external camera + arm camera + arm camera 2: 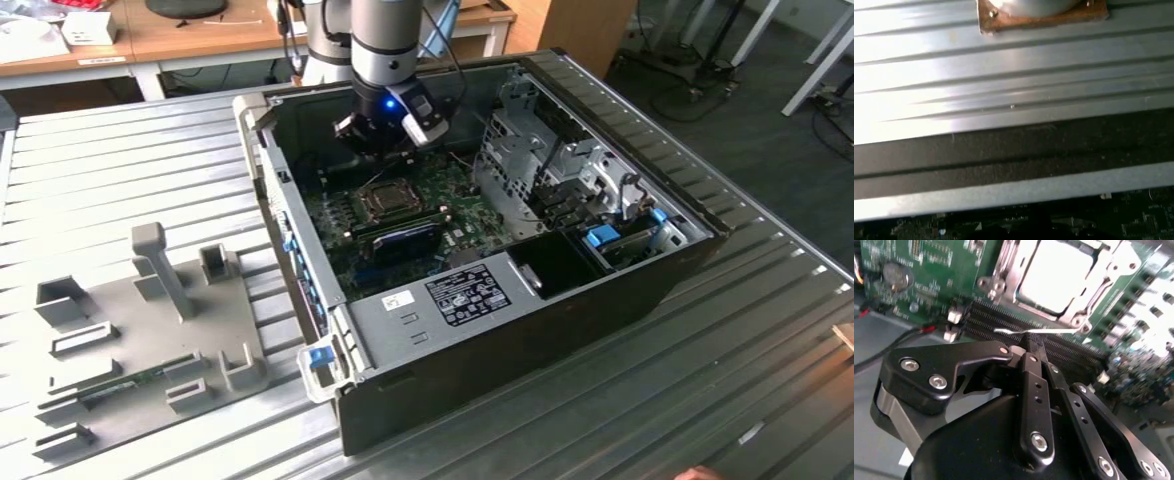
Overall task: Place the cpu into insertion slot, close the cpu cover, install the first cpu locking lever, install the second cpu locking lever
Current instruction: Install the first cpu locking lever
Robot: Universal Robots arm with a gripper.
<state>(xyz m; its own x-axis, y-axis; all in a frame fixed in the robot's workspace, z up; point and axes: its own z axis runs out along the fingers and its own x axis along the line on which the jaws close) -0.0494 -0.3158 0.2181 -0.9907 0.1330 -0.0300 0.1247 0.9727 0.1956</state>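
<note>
**Already seated: the small, pale silvery-tan square cpu (pixel 1054 275)**

Seen in the second wrist view, the cpu rests inside the square dark insertion slot (pixel 363 205) with its silvery metal rim. The slot is set in the green circuit board (pixel 939 265) of a black, open-sided computer case (pixel 641 290). The thin silvery metal cpu cover (pixel 1004 270), a frame with a large square window, lies down over the chip, and the chip's pale face shows through the window.

The black 2-fingered pincer (pixel 1030 342) of the 1 arm has its fingers drawn together, with no gap at the tips. A thin bright metal rod (pixel 1009 331) crosses right at those tips, above the long black memory slots (pixel 989 317). Whether the fingers clamp the rod cannot be told.

In the exterior view the pincer hangs just above the insertion slot. The case stands on a ribbed grey metal surface (pixel 120 170).
</note>
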